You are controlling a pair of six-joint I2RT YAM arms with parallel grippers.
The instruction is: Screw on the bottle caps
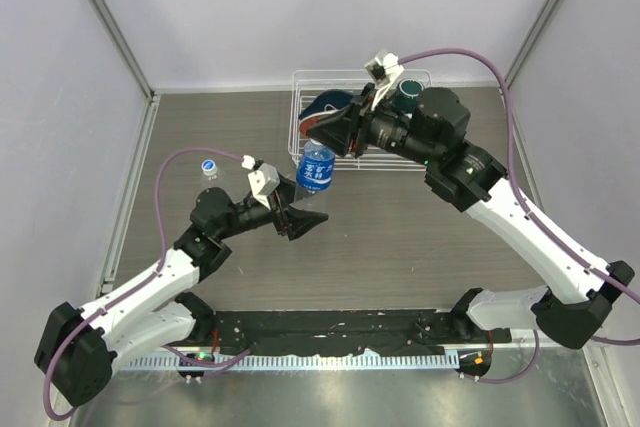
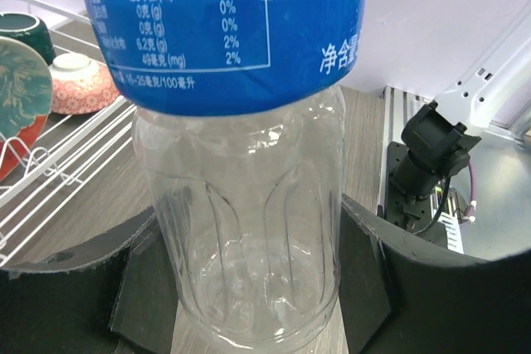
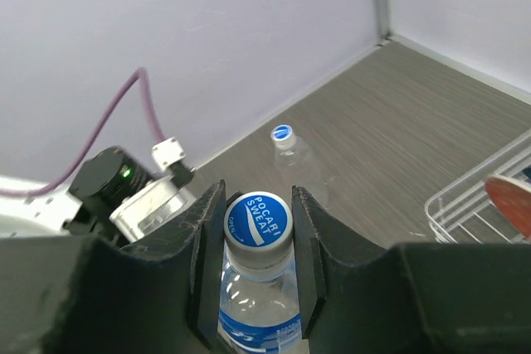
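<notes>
In mid-frame of the top view the left hand [image 1: 300,218] clamps the clear lower body of the blue-labelled bottle [image 1: 316,169], the right hand [image 1: 325,139] is closed on its blue cap [image 3: 259,220], and the plain bottle [image 3: 299,165] sits capped on the worktop [image 1: 400,242] at upper left

We're standing in a robotics lab test cell. Plain pale lilac wall panels [image 1: 300,7] in bare aluminium corner posts [image 1: 105,12] box in a grey wood-grain worktop [image 1: 400,247]. Two white-and-black robot arms [image 1: 140,292] sit bolted to a black base rail [image 1: 330,325]. Purple cables [image 1: 196,151] loop off their wrists.
</notes>
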